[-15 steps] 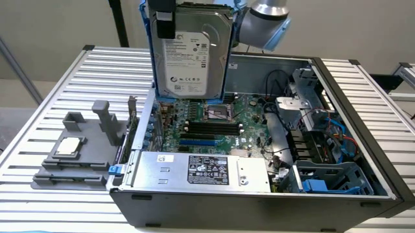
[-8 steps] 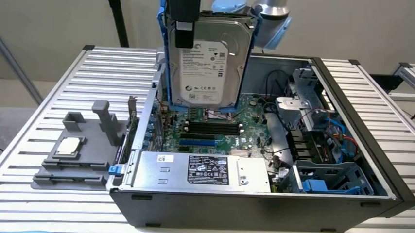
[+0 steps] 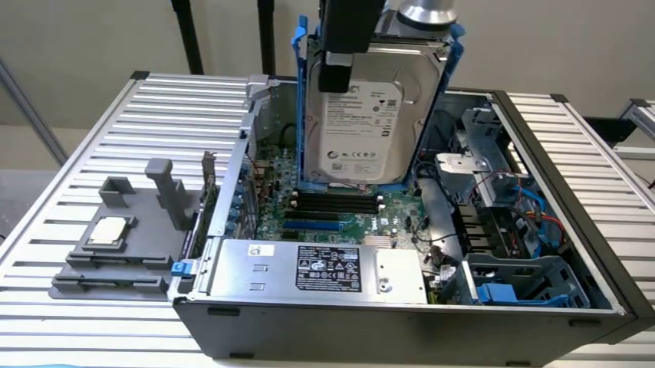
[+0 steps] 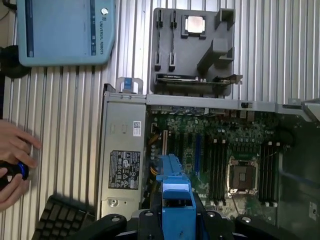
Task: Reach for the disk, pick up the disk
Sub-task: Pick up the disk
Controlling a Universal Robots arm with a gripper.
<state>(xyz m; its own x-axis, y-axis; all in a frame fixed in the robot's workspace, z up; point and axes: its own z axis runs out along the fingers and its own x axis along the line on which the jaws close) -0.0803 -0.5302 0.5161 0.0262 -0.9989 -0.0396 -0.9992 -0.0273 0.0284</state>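
Blue carrier edge of the disk point(image 4: 175, 197) sits right under the wrist camera, clamped between the gripper point(image 4: 176, 220) jaws. Exterior view: disk point(image 3: 363, 123) hangs upright, label facing the camera, at 12 o'clock above the open computer case point(image 3: 409, 322), clear of the motherboard point(image 3: 338, 203), its lower edge over the memory slots. Gripper closed on the disk, so reach looks done and the pick-up looks all but complete. Grey fixture point(image 3: 118, 245) with the small chip sits at 9 o'clock of the case. A person's hands point(image 4: 12, 162) are beside the case in the wrist view. Next move calls for a firm grip and clearance from the case walls.
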